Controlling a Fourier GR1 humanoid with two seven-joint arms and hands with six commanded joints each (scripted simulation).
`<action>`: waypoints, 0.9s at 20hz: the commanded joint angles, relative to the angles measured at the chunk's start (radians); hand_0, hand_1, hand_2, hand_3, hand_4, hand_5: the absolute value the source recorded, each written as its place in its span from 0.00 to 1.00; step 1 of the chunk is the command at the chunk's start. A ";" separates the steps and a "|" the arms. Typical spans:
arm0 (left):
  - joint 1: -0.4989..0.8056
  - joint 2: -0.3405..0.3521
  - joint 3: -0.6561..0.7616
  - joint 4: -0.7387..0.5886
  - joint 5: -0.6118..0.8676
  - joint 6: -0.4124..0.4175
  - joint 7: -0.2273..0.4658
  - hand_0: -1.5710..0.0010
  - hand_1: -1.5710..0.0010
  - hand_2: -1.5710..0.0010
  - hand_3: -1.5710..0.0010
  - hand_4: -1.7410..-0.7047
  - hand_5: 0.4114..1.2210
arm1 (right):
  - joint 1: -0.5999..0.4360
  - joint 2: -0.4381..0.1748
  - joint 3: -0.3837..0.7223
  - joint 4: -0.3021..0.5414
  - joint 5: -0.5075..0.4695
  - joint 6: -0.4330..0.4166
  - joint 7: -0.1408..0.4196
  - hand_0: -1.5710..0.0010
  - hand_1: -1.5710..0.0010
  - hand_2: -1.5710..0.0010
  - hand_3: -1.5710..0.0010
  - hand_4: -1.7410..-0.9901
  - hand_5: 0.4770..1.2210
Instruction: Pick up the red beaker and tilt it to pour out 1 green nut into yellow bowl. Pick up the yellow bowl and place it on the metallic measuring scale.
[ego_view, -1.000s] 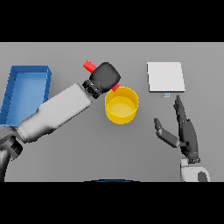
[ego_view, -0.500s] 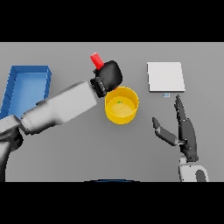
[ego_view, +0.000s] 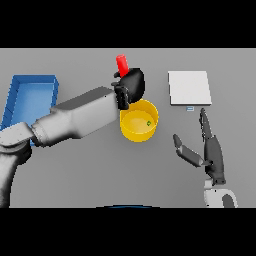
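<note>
Red beaker (ego_view: 121, 64) now upright over grey table (ego_view: 90, 165).

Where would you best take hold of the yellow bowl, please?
Probably the bowl's right rim, reached from the right by the open right hand: it stands upright and open-topped, while the left hand, holding the beaker, crowds its far left edge.

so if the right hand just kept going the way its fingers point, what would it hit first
Probably the scale: the right hand points up the table toward its near edge, with bare table between. Height is hard to judge.
</note>
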 joint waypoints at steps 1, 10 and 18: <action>-0.014 -0.006 -0.006 0.001 -0.004 0.000 0.001 0.00 0.00 0.00 0.00 0.01 1.00 | 0.003 0.004 0.003 -0.007 0.005 -0.005 0.010 1.00 1.00 1.00 1.00 0.71 0.16; -0.228 0.102 0.100 0.080 0.085 0.060 -0.061 0.00 0.00 0.07 0.34 0.04 1.00 | -0.001 0.002 -0.002 -0.007 -0.001 -0.005 -0.001 1.00 1.00 1.00 1.00 0.74 0.16; -0.279 0.207 0.441 0.358 0.406 0.128 0.119 0.00 0.00 0.01 0.13 0.01 1.00 | -0.024 0.004 -0.003 0.006 -0.043 0.026 -0.002 1.00 1.00 1.00 1.00 0.71 0.16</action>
